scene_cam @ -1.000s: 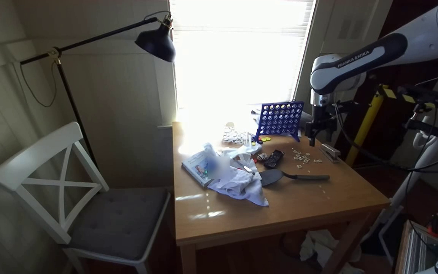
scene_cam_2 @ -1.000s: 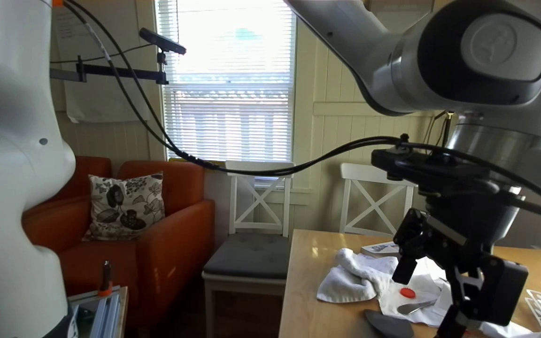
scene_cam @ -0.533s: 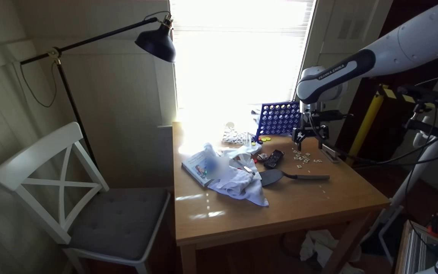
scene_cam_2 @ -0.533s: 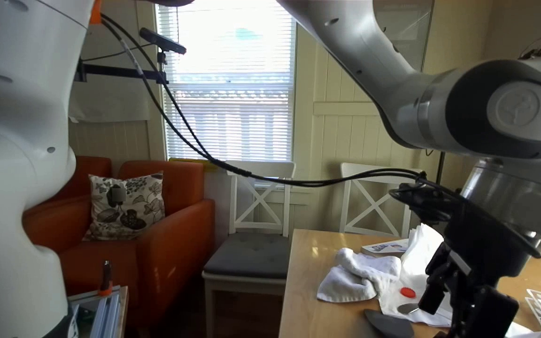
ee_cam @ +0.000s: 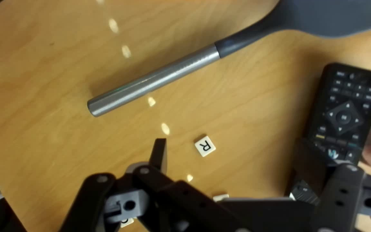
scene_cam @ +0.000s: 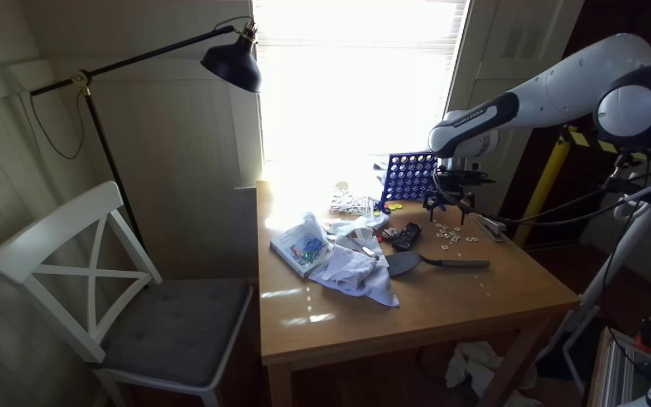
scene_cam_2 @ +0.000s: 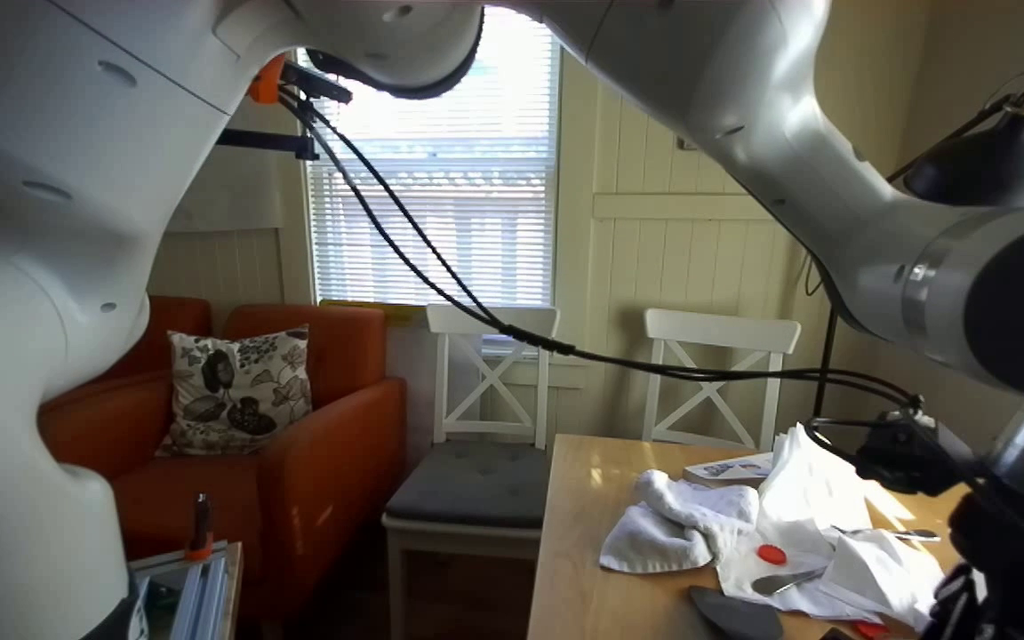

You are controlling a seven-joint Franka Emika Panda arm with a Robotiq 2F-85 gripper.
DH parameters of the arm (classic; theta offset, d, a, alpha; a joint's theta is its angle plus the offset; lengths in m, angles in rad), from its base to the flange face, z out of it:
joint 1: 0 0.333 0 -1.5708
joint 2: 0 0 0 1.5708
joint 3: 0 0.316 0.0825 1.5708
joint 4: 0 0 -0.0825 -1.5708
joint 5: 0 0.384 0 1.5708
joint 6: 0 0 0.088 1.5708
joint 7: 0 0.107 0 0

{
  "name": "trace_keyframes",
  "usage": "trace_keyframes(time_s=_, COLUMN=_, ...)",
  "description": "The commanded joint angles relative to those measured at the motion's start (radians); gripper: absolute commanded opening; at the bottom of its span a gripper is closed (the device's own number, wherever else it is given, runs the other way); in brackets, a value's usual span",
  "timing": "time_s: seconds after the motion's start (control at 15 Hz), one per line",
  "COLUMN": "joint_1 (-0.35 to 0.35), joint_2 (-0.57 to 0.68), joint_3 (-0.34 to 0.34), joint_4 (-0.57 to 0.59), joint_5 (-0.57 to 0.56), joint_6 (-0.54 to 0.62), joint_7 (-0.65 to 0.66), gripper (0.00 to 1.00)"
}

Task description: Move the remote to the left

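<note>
Wide, empty claw (scene_cam: 447, 220) has shifted inward from the counter's (scene_cam: 461, 294) edge, nearer the remote (ee_cam: 342, 118); grasp likely next

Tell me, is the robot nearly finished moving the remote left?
Not nearly! Done: the gripper is open above the table. In hand: probably lining up, as it hangs near the remote, which lies ungripped near the spatula. To do: grasp the remote, move it left and let go.
</note>
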Motion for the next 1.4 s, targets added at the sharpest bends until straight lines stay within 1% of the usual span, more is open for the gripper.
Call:
trace_keyframes(time_s=0.0, joint_1=-0.006, joint_2=0.014, joint_3=-0.004, joint_4=0.017, joint_5=0.002, joint_6=-0.004, joint_7=-0.001, gripper=1.0)
trace_keyframes(time_s=0.2, joint_1=-0.003, joint_2=0.015, joint_3=-0.003, joint_4=0.016, joint_5=0.001, joint_6=-0.004, joint_7=-0.002, gripper=1.0)
trace_keyframes(time_s=0.27, joint_1=0.013, joint_2=0.015, joint_3=-0.021, joint_4=-0.003, joint_5=0.015, joint_6=0.063, joint_7=0.082, gripper=1.0)
trace_keyframes(time_s=0.33, joint_1=0.002, joint_2=0.021, joint_3=-0.013, joint_4=0.005, joint_5=0.045, joint_6=0.074, joint_7=0.108, gripper=1.0)
trace_keyframes(time_s=0.47, joint_1=0.005, joint_2=0.036, joint_3=-0.011, joint_4=0.009, joint_5=0.05, joint_6=0.147, joint_7=0.163, gripper=1.0)
trace_keyframes(time_s=0.53, joint_1=0.013, joint_2=0.047, joint_3=-0.016, joint_4=0.014, joint_5=0.033, joint_6=0.175, joint_7=0.188, gripper=1.0)
trace_keyframes(time_s=0.8, joint_1=0.066, joint_2=0.094, joint_3=-0.03, joint_4=0.011, joint_5=-0.015, joint_6=0.364, joint_7=0.291, gripper=1.0)
trace_keyframes(time_s=1.07, joint_1=0.113, joint_2=0.158, joint_3=-0.04, joint_4=0.036, joint_5=-0.061, joint_6=0.413, joint_7=0.359, gripper=1.0)
trace_keyframes(time_s=1.33, joint_1=0.145, joint_2=0.206, joint_3=-0.052, joint_4=0.042, joint_5=-0.075, joint_6=0.484, joint_7=0.428, gripper=1.0)
